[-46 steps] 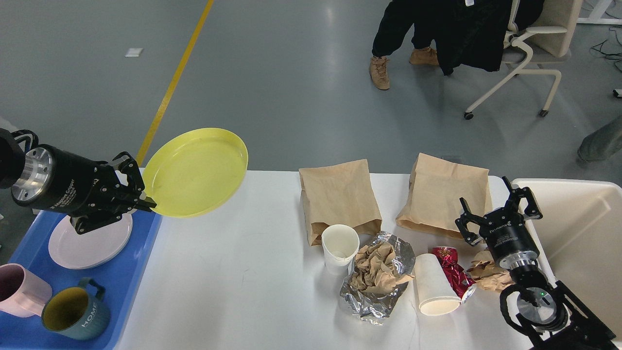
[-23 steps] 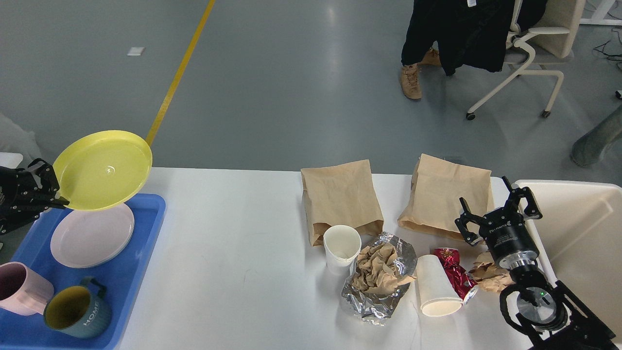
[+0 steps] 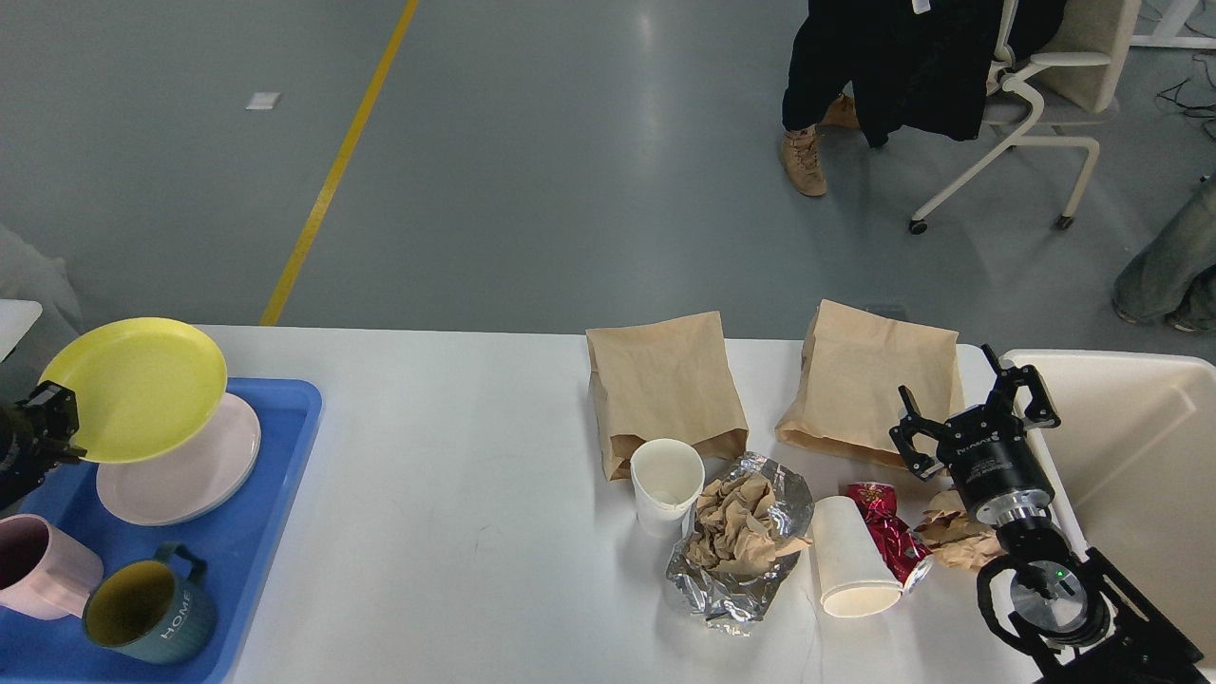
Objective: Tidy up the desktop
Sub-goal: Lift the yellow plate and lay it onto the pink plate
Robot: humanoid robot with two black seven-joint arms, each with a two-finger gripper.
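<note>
The white desktop [image 3: 456, 446] spans the view. At the far left my left gripper [image 3: 59, 429] is shut on the rim of a yellow plate [image 3: 133, 388], holding it just above a pink plate [image 3: 199, 465] in the blue tray [image 3: 249, 541]. On the right my right gripper [image 3: 978, 408] hangs open and empty above the table's right end, near a brown paper bag [image 3: 874, 380]. A second paper bag [image 3: 663, 385], an upright white cup [image 3: 665, 483], foil with crumpled paper [image 3: 736, 541], a tipped white cup [image 3: 850, 560], a red wrapper [image 3: 883, 532] and a paper wad [image 3: 955, 537] lie there.
The tray also holds a pink mug [image 3: 38, 565] and a teal mug [image 3: 142, 613]. A cream bin [image 3: 1140, 456] stands at the table's right end. Beyond the table are a person's legs [image 3: 807, 123] and an office chair [image 3: 1026, 123].
My left arm has swung left and lowered the yellow plate from above the table edge to just over the pink plate in the tray. The right arm has not moved.
</note>
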